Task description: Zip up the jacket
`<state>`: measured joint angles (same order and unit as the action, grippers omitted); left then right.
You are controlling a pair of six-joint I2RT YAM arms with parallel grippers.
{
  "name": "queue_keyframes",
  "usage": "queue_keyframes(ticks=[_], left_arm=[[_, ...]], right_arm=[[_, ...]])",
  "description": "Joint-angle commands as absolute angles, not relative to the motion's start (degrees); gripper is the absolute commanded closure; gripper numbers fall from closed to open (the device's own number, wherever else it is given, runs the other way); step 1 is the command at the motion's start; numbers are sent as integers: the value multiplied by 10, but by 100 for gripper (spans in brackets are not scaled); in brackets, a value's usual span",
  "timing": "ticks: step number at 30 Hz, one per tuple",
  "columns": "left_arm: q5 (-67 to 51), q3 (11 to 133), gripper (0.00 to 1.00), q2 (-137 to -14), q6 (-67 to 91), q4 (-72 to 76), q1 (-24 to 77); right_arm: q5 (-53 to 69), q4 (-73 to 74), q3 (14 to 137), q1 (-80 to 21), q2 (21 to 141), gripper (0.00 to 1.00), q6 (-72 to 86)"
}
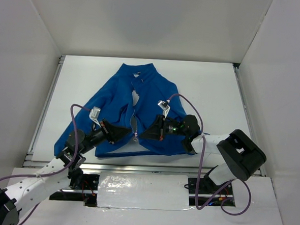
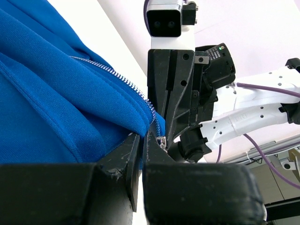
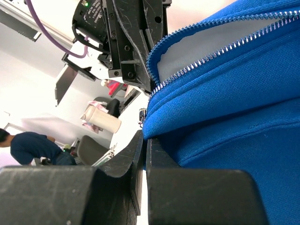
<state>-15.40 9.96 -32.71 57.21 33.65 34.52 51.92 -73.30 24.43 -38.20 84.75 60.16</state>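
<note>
left wrist view: my left gripper [image 2: 142,140] is clamped tight, jaws together, with the bottom edge of the blue jacket [image 2: 47,93] nipped at the tips. just beside those tips sits the small metal zipper pull [image 2: 161,140], at the low end of the zipper teeth [image 2: 117,75], which run up and away across the cloth. right behind the pull stands the right gripper [image 2: 168,108], almost nose to nose with mine.

from the right wrist i see the same from the other side: the right gripper is squeezed shut too, and the hem folds down into its tips. beyond them the two rows of teeth lie parted, with a pale gap between. far in the background stands a person in a dark top [image 3: 28,145].

from the top external camera both arms reach in from the near edge and meet at the middle of the hem. the jacket lies front up on the white table [image 1: 91,78], collar at the far end, unzipped along most of its front.
</note>
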Motion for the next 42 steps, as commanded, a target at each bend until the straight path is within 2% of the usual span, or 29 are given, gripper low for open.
queue_keyframes(ticks=[1,42], left_arm=[[-178,111,100,-326,575,395,345],[-177,128,100,-307,574,373,345]], right_arm=[[531,-911,265,-380,835,100,592],[536,-922,263,-380,852,100,599]])
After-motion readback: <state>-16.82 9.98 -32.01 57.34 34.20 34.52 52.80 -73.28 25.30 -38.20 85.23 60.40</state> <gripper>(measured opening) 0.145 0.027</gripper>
